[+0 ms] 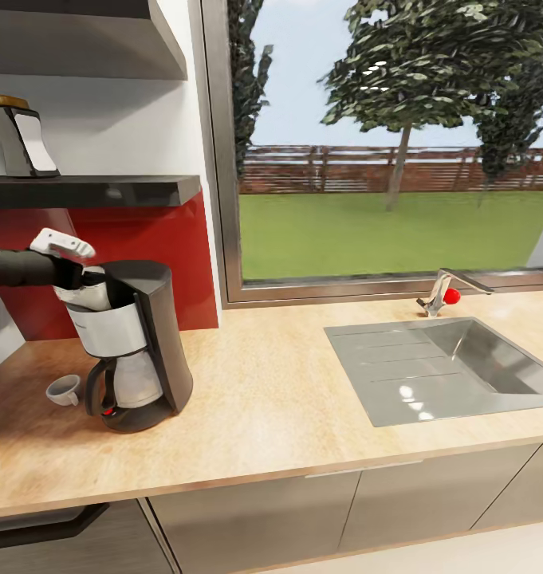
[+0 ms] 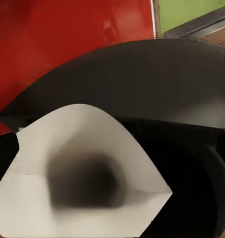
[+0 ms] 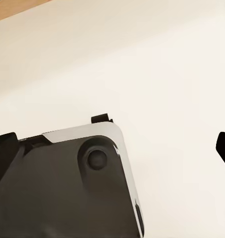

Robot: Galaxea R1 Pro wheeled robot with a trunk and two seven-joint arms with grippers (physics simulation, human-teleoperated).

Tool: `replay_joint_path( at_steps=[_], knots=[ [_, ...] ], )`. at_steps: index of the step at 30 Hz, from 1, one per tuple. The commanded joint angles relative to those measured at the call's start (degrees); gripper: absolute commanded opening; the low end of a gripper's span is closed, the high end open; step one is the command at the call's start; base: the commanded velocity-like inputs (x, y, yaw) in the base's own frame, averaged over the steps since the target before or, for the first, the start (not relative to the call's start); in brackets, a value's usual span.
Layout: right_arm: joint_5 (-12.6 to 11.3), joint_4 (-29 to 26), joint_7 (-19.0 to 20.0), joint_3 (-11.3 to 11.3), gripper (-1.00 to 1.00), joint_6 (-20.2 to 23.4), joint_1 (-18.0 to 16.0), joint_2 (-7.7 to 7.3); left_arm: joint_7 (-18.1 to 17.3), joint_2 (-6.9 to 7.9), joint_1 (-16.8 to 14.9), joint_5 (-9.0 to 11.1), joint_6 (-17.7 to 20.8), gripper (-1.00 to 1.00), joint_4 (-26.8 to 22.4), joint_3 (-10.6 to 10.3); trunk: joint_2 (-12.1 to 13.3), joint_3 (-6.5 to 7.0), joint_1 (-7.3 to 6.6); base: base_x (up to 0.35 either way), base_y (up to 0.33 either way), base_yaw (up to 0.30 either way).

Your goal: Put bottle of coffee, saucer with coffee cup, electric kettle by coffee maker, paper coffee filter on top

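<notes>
The coffee maker [image 1: 139, 343] is black with a brushed silver front band and a clear carafe, a small red light at its base. A white paper coffee filter [image 2: 78, 178], shaded grey-black in its hollow, sits at its top. The small cup [image 1: 63, 390] beside it is pale grey-white. The worktop [image 1: 287, 399] is light beige with a faint wood-like grain; the backsplash [image 1: 143, 231] behind is glossy red, the shelf [image 1: 88, 190] dark grey. The sink [image 1: 438, 367] is steel grey, its faucet [image 1: 446, 291] silver with a red knob. The left arm [image 1: 24, 267] is black, with a white piece above its wrist.
</notes>
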Motion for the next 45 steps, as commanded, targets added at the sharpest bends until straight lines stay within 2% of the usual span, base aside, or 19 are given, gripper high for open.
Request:
replay_joint_path(
  at_steps=[1,8,12,14,20,25,33,39,45],
  knots=[
    [-0.6,0.0,-0.1,0.1,1.0,-0.2,0.0,-0.02,-0.6,-0.04,-0.8,-0.4,0.6,1.0,0.0,0.1,-0.1,-0.14,0.04,0.0,0.0,0.0],
    [-0.6,-0.1,-0.1,0.1,1.0,-0.2,0.0,-0.01,-0.6,-0.21,-3.6,0.0,0.9,1.0,0.0,0.1,-0.1,-0.14,0.04,0.0,0.0,0.0],
    [-0.6,-0.1,-0.1,0.1,1.0,-0.2,0.0,0.0,-0.6,-0.95,-4.3,0.3,1.0,1.0,0.0,0.2,-0.1,-0.14,0.04,0.0,0.0,0.0],
    [-0.6,-0.1,-0.1,0.1,1.0,-0.2,0.0,0.0,-0.6,-1.28,-4.4,0.3,1.0,1.0,0.0,0.7,-0.1,-0.14,0.04,0.0,0.0,0.0],
    [-0.6,-0.1,-0.1,0.1,1.0,-0.2,0.0,-0.06,-0.6,-1.57,-4.0,0.3,0.9,1.0,-0.2,4.2,-0.1,-0.14,0.04,0.0,0.0,0.0],
    [-0.6,-0.1,0.0,0.1,1.0,-0.1,0.0,-0.08,-0.7,-1.52,-3.6,0.3,0.9,1.0,-0.4,5.6,-0.1,-0.14,0.04,0.0,0.0,0.0],
    [-0.5,-2.5,-0.1,0.1,1.0,0.1,0.0,-0.08,-0.7,-1.14,-3.3,0.2,0.8,1.0,-0.7,5.7,-0.1,-0.14,0.04,-0.039,-0.005,0.0],
    [-0.4,-3.1,-0.1,0.1,1.0,0.1,0.0,-0.12,-0.7,-1.16,-3.3,0.1,0.7,1.0,-0.8,5.6,-0.1,-0.14,0.04,-0.257,-0.106,0.0],
    [-0.2,-6.0,-0.1,0.2,1.0,0.2,0.0,-0.16,-0.6,-1.29,-3.3,-0.2,0.7,1.0,-0.8,5.5,-0.1,-0.14,0.04,-0.282,-0.166,0.0]
  ],
)
